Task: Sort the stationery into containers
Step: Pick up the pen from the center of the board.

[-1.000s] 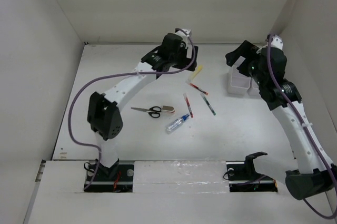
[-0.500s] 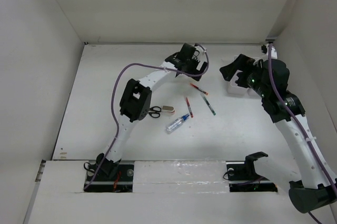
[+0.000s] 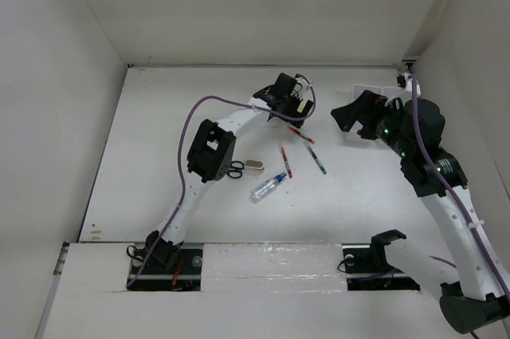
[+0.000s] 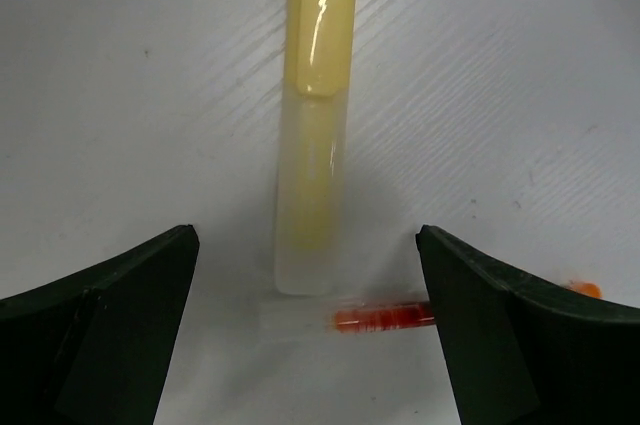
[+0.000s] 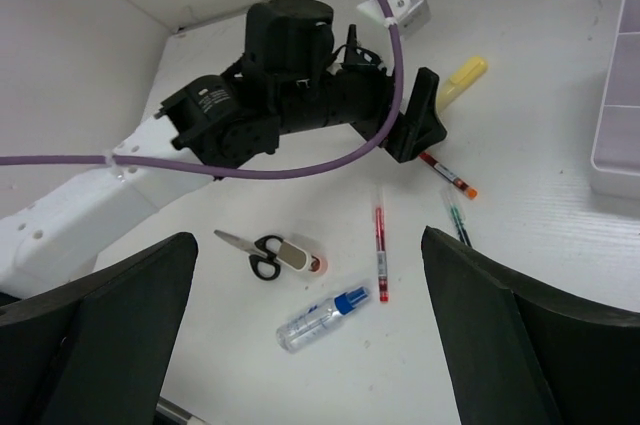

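- Left gripper (image 4: 305,245): jaws spread wide and empty, one finger on each side of the yellow highlighter (image 4: 318,135), with bare table (image 3: 159,155) showing in both gaps; upper centre of the top view.
- Yellow highlighter: lies flat, running up the middle of the left wrist view. It has an opaque pale-yellow cap at the far end, a frosted translucent barrel with yellow showing through, and a blunt square near end.
- Short red pen (image 4: 385,317): clear barrel with red ink, lying crosswise just beside the highlighter's near end; contact between them cannot be told.
- Scissors (image 5: 255,250): black handles, blades closed and pointing towards the left of the frame; centre-left of the top view, partly behind the left arm (image 3: 209,151).
- Beige block (image 5: 298,258): small and rounded, just beside the scissor handles on their right.
- Bottle (image 5: 322,315): clear with a blue cap, lying on its side below the block.
- Second red pen (image 5: 380,250): thin, nearly vertical in the frame, right of the bottle.
- Green pen (image 5: 457,220): thin and slanted, further right.
- White bin (image 5: 612,170): translucent, divided into compartments; right edge of the right wrist view.
- Right gripper (image 5: 307,245): jaws fully apart, holding nothing; near the bin, upper right of the top view.
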